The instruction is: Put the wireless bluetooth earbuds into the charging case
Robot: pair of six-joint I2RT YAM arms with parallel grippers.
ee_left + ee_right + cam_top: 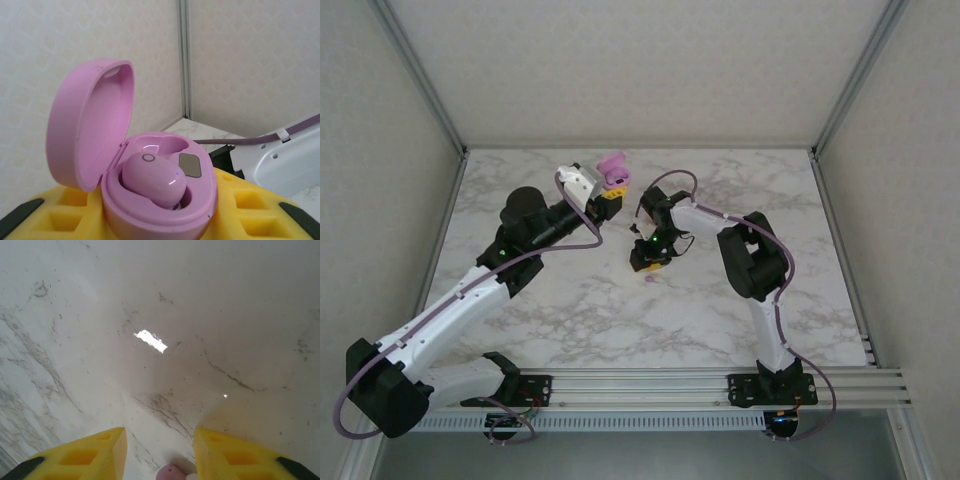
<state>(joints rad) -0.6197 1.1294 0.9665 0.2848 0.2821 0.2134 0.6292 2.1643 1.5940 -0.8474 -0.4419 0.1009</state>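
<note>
left pincer [608, 196] clamps the open case [150, 220], clear of the tabletop [150, 300]; one bud [152, 180] sits proud in its well — a tilt could spill it; right pincer [160, 436] gapes near the loose bud [170, 473] — an off-centre close may flick it away

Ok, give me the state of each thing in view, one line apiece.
Case: held up, clamped in the left end effector.
Lid: open, tilted back.
Seated earbud: resting in one slot; the other slot empty.
Loose earbud: lying on the table, not gripped.
Right end effector: open, fingers near the loose earbud.
</note>
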